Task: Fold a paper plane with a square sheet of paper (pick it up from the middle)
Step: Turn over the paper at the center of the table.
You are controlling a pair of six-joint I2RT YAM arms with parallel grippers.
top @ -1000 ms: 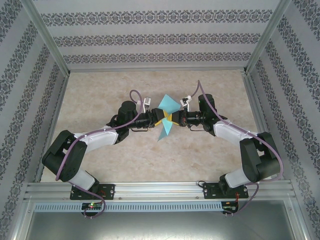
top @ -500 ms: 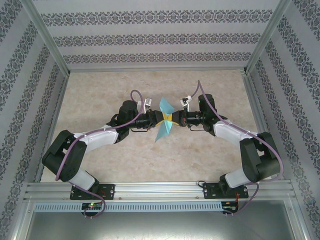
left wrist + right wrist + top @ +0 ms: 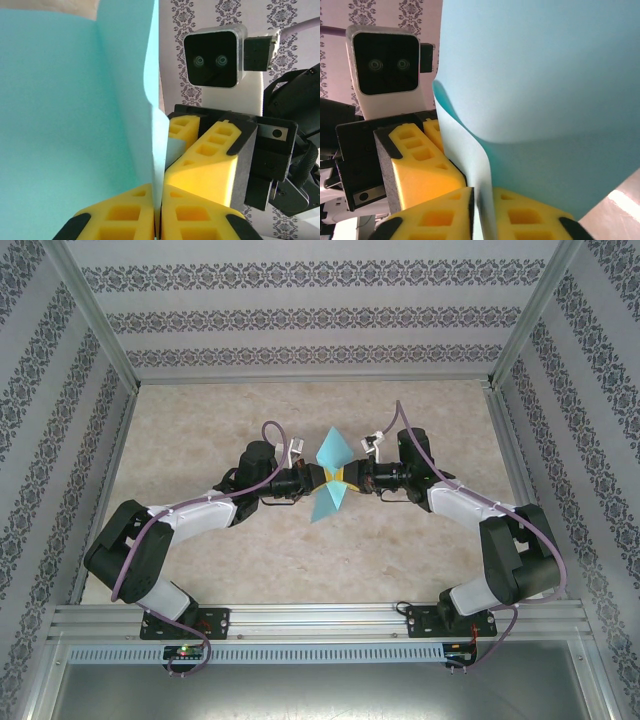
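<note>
The square sheet of paper (image 3: 333, 450) was held in the air over the middle of the counter (image 3: 250, 560), between the two pincers, which met tip to tip from either side. In the top view one corner pointed to the back wall and another to the arm bases; both corners and the edges running to them hung free, touching nothing. In the wrist views the sheet was bent, with one loose edge curving away from the flat part.

The left pincer (image 3: 157, 210) was nearly closed, its yellow pads closing on the sheet with a narrow gap left. The right pincer (image 3: 482, 210) stood slightly parted: the sheet passed through the slot and lay against one pad, with a dark slit on the other side.

The beige marbled counter lay bare around the arms, with open room on all sides. Patterned walls (image 3: 320, 320) enclosed three sides, and a metal rail (image 3: 320, 618) ran along the near edge.
</note>
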